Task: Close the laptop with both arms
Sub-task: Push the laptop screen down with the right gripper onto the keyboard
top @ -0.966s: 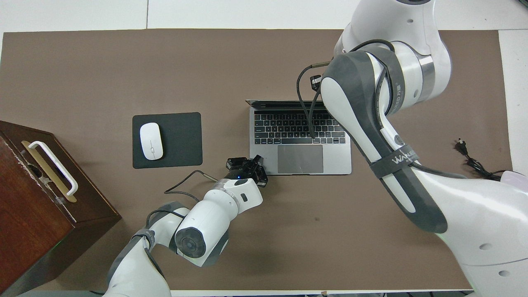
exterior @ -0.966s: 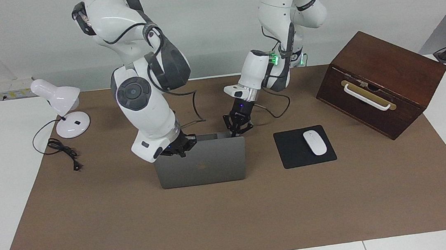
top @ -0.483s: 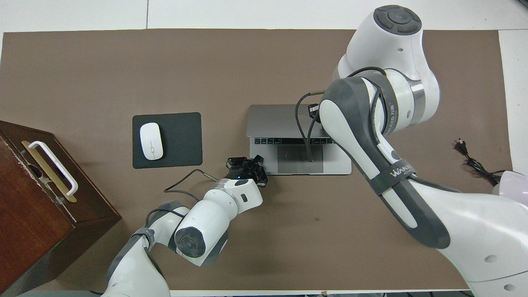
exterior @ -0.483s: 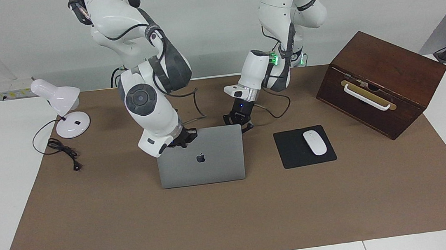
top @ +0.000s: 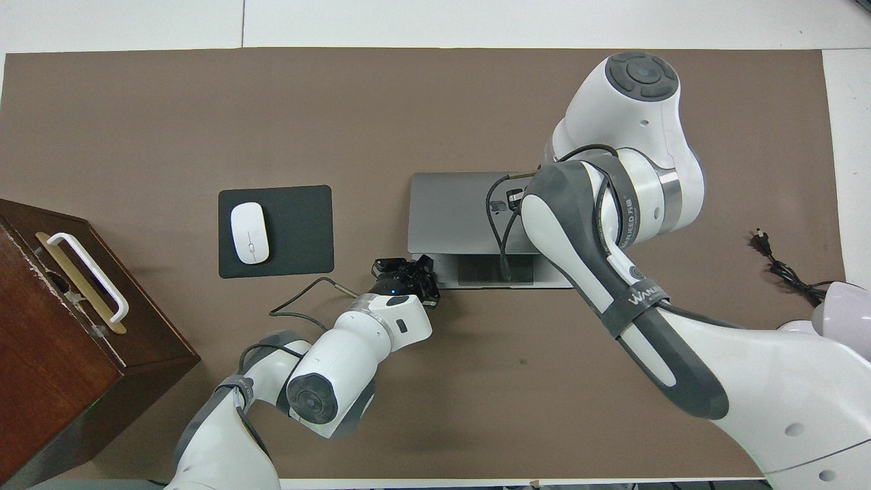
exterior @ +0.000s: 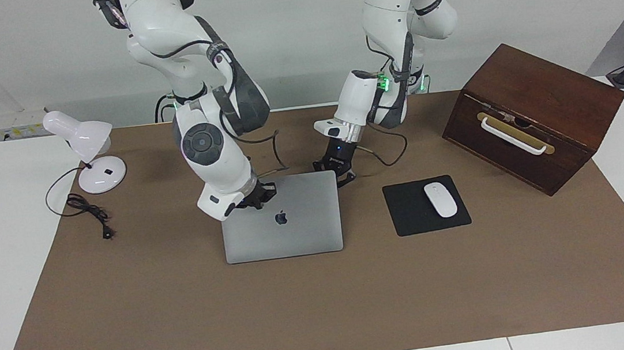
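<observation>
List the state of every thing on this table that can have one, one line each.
Silver-grey metal laptop: lid nearly shut, trackpad strip still showing.
Right gripper: shut, on the lid.
Left gripper: shut, at the laptop's corner.
Brown wooden box: closed.
White desk lamp: unplugged.

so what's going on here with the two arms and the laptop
The two arms are closing the laptop. The right gripper, shut, presses down on the lid's corner toward the right arm's end of the table, and the lid is nearly down, with a strip of trackpad showing in the overhead view. The left gripper, also shut, sits at the base's corner nearer the mouse pad, apparently steadying it.
</observation>
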Motion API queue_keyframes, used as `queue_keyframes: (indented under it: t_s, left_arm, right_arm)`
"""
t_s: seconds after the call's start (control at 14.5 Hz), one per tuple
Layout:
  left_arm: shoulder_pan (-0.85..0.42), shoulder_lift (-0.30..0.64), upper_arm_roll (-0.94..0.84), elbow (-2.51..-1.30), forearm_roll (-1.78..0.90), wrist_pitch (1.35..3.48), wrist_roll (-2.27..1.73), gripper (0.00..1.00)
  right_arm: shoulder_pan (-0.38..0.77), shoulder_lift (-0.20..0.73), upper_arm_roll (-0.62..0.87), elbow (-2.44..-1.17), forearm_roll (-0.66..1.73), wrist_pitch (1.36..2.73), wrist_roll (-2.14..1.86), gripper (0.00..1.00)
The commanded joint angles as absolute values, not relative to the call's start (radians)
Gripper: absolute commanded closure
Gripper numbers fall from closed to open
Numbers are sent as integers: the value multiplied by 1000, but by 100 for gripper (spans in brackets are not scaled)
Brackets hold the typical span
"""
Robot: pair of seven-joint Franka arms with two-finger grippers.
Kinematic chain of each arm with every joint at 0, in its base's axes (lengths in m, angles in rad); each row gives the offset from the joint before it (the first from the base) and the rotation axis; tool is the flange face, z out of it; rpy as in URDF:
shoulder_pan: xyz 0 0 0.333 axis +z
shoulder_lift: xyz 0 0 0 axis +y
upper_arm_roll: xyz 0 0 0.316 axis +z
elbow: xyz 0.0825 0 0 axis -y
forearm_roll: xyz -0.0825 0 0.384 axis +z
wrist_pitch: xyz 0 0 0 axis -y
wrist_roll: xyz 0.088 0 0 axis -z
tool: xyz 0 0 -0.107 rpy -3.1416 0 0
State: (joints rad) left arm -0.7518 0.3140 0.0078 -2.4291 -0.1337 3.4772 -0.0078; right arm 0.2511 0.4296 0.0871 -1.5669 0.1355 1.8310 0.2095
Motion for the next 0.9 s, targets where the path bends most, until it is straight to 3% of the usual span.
queue_keyframes:
  t_s: [0.0,0.83]
  left_arm:
    - [-719,382,17,-2437,-112,3438,20,100]
    - [-718,393,17,-2437,-112,3435,41,100]
  right_arm:
    - [245,397,97,-1652,155,1896,219,100]
    - [245,402,97,-1726,155,2003,219,100]
